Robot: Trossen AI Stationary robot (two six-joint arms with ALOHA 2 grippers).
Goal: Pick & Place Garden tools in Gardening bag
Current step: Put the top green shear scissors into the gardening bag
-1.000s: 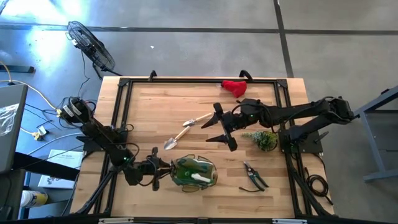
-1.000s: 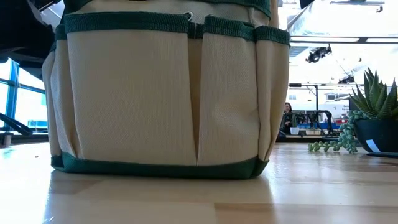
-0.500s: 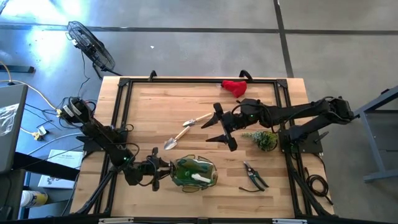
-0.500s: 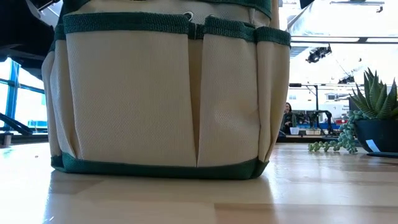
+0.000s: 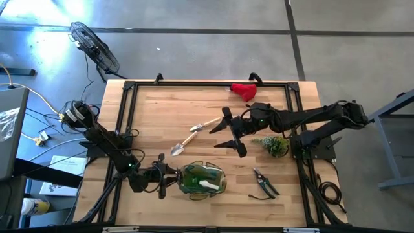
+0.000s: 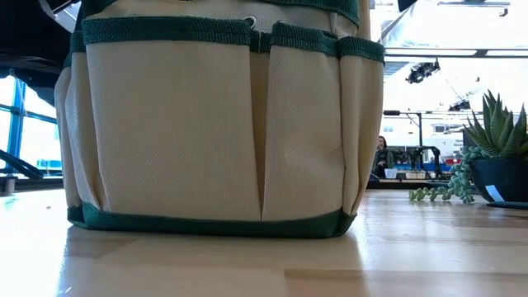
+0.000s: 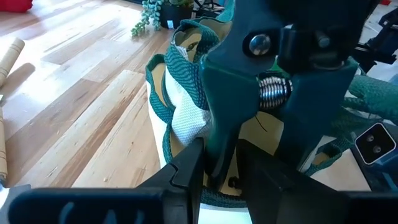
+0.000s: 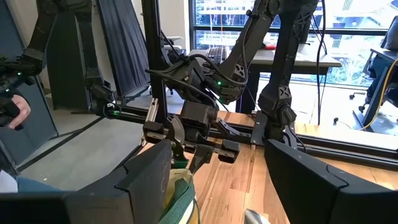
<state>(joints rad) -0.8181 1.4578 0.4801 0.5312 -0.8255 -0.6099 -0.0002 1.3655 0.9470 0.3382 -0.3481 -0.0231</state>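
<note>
Starting at the left gripper: its jaws are clenched on a green tool with a coil spring at the hinge, held right over the open mouth of the gardening bag. The bag sits at the near edge of the surface. So I'd call this the drop-off step for that tool. Next move, I reckon, is to ease it down past the rim and let go without snagging the bag's strap. The right gripper hovers mid-surface with jaws spread wide and empty, just beside a trowel and near a second trowel, so it looks lined up for the next pick. The black shears and red bundle lie out on the wood too, well apart. Only the left wrist view shows the grasp itself up close. From above I can't make out the tool at all, and the low view is basically bag wall plus a potted plant.
</note>
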